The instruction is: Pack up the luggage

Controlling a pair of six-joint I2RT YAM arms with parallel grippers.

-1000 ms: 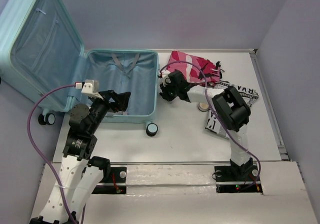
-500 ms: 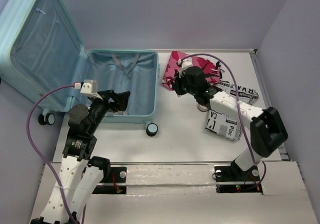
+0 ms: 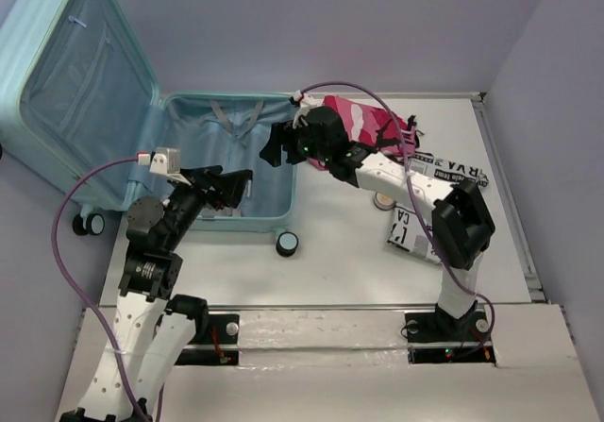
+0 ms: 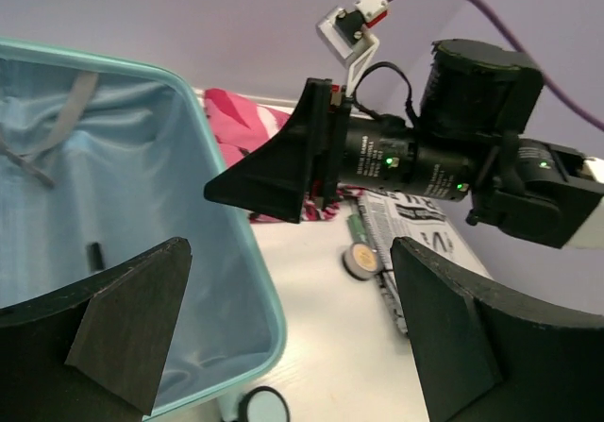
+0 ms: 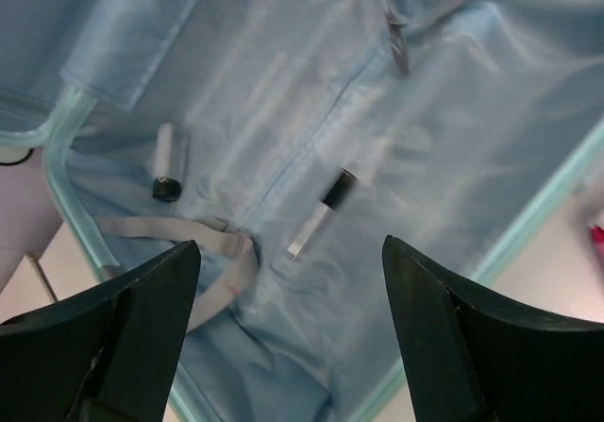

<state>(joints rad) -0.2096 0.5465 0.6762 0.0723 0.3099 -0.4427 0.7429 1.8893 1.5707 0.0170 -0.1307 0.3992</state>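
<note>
The luggage (image 3: 226, 162) lies open on the table, its pale mint lid (image 3: 75, 82) leaning back at the left. My right gripper (image 3: 272, 148) hangs over the case's right side, open and empty (image 5: 293, 337). Below it, a slim tube with a black cap (image 5: 318, 212) and a small white bottle with a black cap (image 5: 166, 162) lie on the blue lining. My left gripper (image 3: 236, 184) hovers open over the case's near right corner, with nothing between its fingers (image 4: 283, 332). In the left wrist view the right gripper (image 4: 274, 172) shows above the case rim (image 4: 241, 252).
A pink-and-white cloth bundle (image 3: 373, 125) lies right of the case. A newspaper-print pouch (image 3: 415, 228) and a small round tin (image 3: 384, 200) sit on the white table further right. A case wheel (image 3: 287, 244) sticks out at the near corner. Tall walls edge the table.
My right arm has swung left from beside the pink bundle to above the open case, and its jaws have opened. The left arm has barely moved.
</note>
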